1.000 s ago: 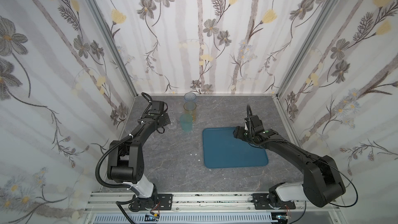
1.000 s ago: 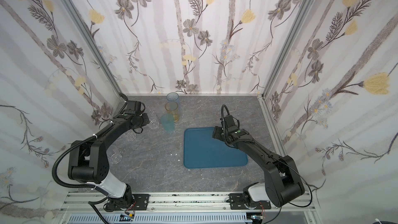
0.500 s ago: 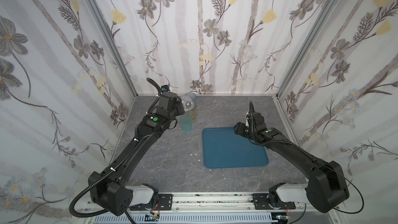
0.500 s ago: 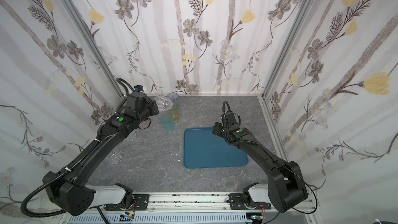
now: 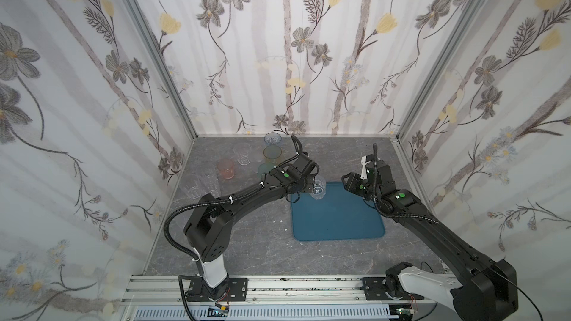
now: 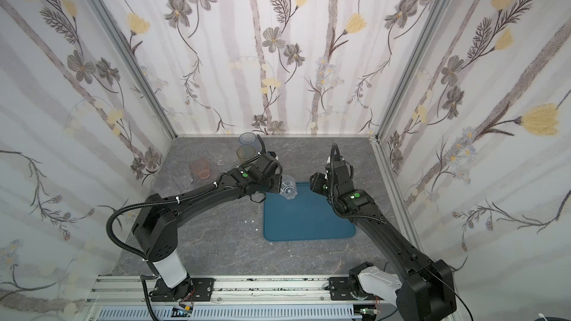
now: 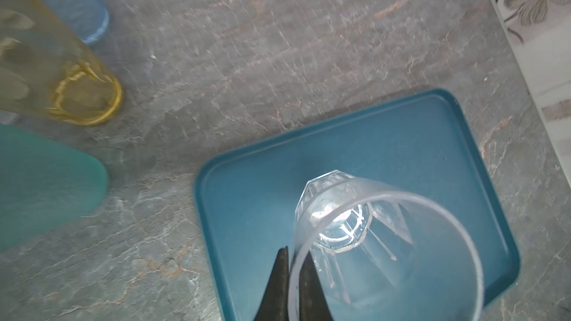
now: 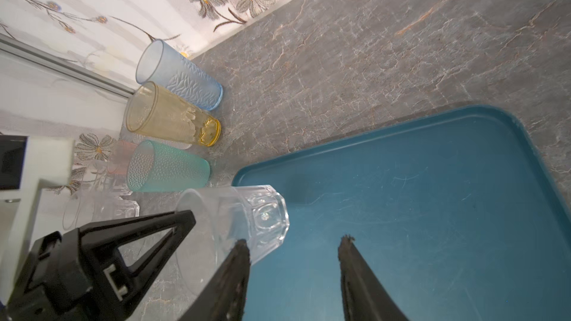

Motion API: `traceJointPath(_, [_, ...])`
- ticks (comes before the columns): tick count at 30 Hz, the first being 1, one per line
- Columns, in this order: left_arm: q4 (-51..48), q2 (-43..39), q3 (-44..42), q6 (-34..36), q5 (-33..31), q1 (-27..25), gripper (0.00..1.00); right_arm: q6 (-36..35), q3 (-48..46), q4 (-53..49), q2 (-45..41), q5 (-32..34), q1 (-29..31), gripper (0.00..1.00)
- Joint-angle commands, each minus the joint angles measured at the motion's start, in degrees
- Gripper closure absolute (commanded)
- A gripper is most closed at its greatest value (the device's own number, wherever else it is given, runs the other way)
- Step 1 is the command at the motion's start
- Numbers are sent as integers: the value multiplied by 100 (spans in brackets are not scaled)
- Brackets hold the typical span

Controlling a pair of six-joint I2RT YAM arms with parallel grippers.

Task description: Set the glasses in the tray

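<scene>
My left gripper (image 7: 293,251) is shut on the rim of a clear faceted glass (image 5: 319,189), one finger inside and one outside. It holds the glass roughly upright over the far left corner of the blue tray (image 5: 336,222). Whether the base touches the tray I cannot tell. My right gripper (image 8: 293,240) stands open over the tray (image 8: 432,196), beside the held glass (image 8: 247,217), with nothing between its fingers. The remaining glasses stand left of the tray: blue (image 5: 272,140), amber (image 5: 272,154), teal (image 8: 167,166), pink (image 5: 225,169) and several clear ones (image 5: 200,180).
Flowered walls close in the grey marbled table (image 5: 247,242) at the back and on both sides. A few small white specks (image 5: 279,220) lie on the table left of the tray. The left arm (image 5: 247,196) stretches across in front of the standing glasses.
The left arm lifted the clear glass out of the group at the back left and carried it right, over the tray's corner. The right gripper's jaws have opened wider.
</scene>
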Motion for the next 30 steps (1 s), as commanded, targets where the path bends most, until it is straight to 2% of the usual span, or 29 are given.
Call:
traceJointPath(1, [80,196,57,85,276,-37,100,79,-59,155,139,-295,72,53])
traceJointPath(13, [49,637,67,69,252,-125,99,-35,-113,253,688,-448,248,67])
traceJointPath(14, [49,634,78,66,249,-125,97,-47,-113,275,727,-446,275,67])
traceJointPath(18, [23,502,123,92,187,-138,78,-154,-5,256,960,-440,318,66])
traceJointPath(26, [5,-171,-23,167,75,1,66,-710,442,-209,1464,-291,382,64])
traceJointPath(30, [40,-697,-413,244,-589,217,58,-967,602,-375,1785,-360,484,65])
